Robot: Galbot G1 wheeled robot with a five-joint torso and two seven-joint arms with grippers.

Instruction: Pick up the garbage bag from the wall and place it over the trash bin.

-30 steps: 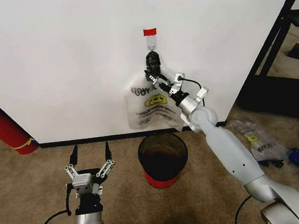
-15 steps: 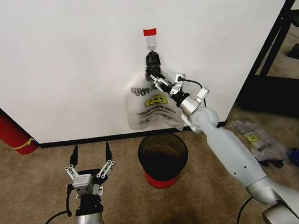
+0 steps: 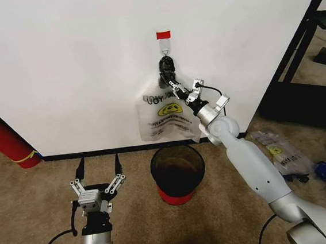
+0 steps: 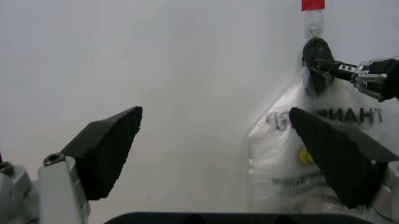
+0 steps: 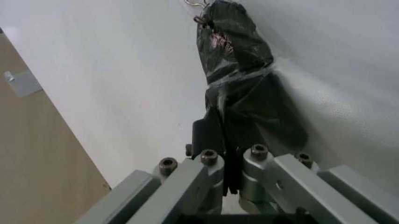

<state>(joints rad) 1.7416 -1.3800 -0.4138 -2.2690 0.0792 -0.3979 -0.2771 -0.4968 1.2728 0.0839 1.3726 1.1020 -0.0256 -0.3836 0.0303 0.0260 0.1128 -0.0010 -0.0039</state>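
Note:
The garbage bag, translucent with a yellow smiley and black print, hangs on the white wall from a metal hook under a red tape strip. Its dark bunched top sits just below the hook. My right gripper is shut on the bag just under that bunched top. The bag and the right gripper also show in the left wrist view. The black trash bin with a red base stands on the carpet below the bag. My left gripper waits open, low and left of the bin.
A red fire extinguisher leans at the wall on the far left. Other smiley bags and clutter lie on the floor to the right, near a black frame. A black baseboard runs along the wall.
My right gripper has edged slightly sideways, at the same height, just under the bag's bunched top. The left arm, the bag and the bin have stayed put.

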